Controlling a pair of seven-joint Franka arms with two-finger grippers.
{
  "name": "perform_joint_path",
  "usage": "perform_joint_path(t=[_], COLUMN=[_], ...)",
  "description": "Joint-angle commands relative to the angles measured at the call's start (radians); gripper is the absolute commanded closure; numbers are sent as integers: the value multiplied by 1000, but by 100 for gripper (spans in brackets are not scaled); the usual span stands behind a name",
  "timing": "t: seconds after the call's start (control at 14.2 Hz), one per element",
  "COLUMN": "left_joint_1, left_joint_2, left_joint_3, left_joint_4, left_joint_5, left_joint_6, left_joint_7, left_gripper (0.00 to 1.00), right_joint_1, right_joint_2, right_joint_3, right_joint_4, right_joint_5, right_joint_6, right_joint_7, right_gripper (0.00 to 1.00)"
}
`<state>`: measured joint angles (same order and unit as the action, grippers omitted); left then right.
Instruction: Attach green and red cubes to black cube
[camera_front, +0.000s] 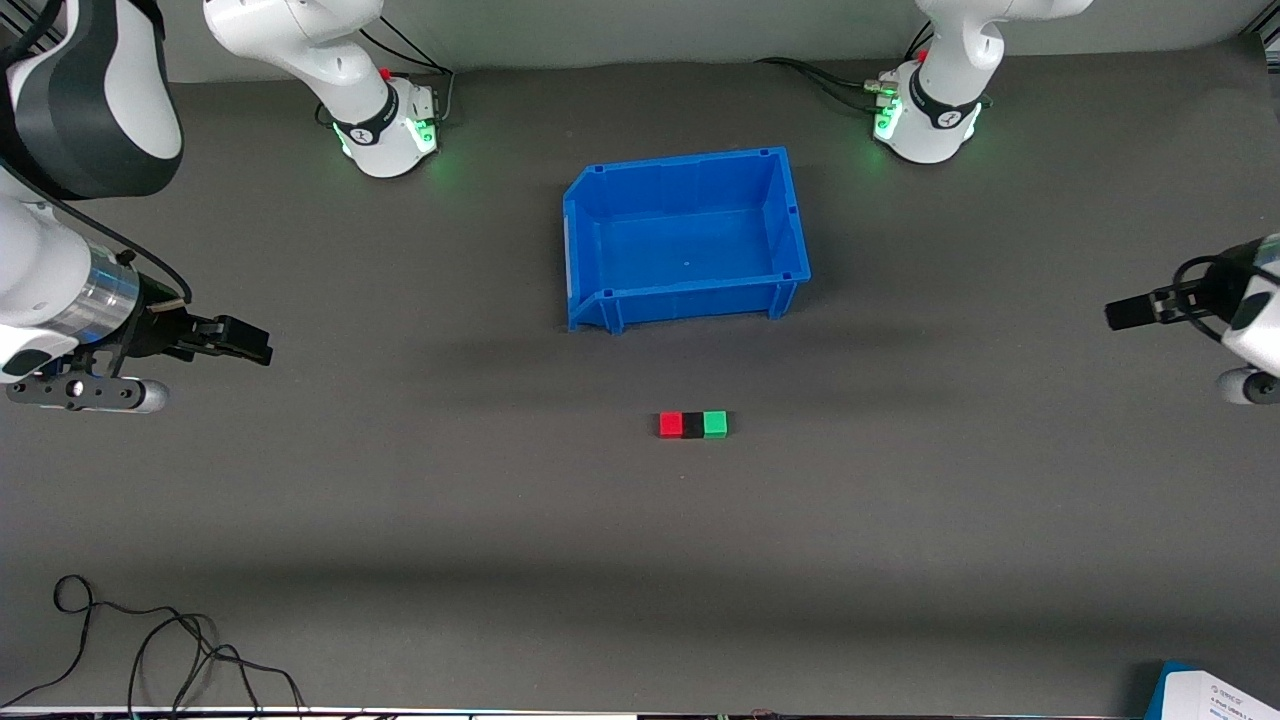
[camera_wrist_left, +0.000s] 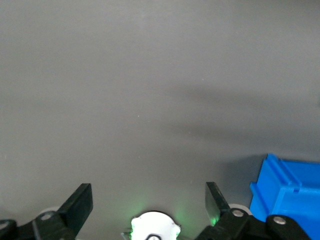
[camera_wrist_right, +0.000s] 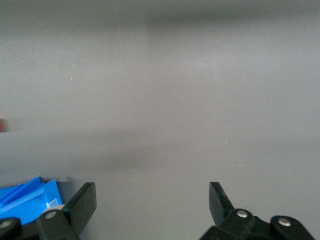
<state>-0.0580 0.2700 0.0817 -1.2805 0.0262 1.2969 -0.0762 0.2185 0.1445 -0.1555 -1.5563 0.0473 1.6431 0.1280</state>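
A: Where are the cubes?

B: Mid-table, nearer the front cam than the blue bin (camera_front: 686, 235): red cube (camera_front: 671, 424), black cube (camera_front: 693, 425), green cube (camera_front: 715, 424) in one row, touching, black in the middle.

A: Grippers?

B: Left gripper (camera_front: 1125, 312) over its arm's end of the table, right gripper (camera_front: 240, 340) over the other end; both w/ jaws spread wide, nothing held, well apart from the row.

A: Step?

B: Looks joined already. Next, prob. only check the row holds; both arms wait.
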Motion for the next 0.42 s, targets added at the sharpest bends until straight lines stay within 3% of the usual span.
perform_joint_path(t=[0.0, 0.35], left_joint_1=[12, -3], left_joint_2=[2, -2], left_joint_3=[-6, -16], left_joint_4=[23, 38], left_joint_5=[-35, -15], left_joint_6=[37, 64], left_joint_7=[119, 115], left_gripper=[0, 0], right_joint_1=[-157, -194], right_joint_2=[-57, -109], right_joint_3=[134, 159], right_joint_4=[-13, -33], right_joint_5=[-23, -24], right_joint_6=[-18, -62], right_joint_7=[-74, -74], right_gripper=[0, 0])
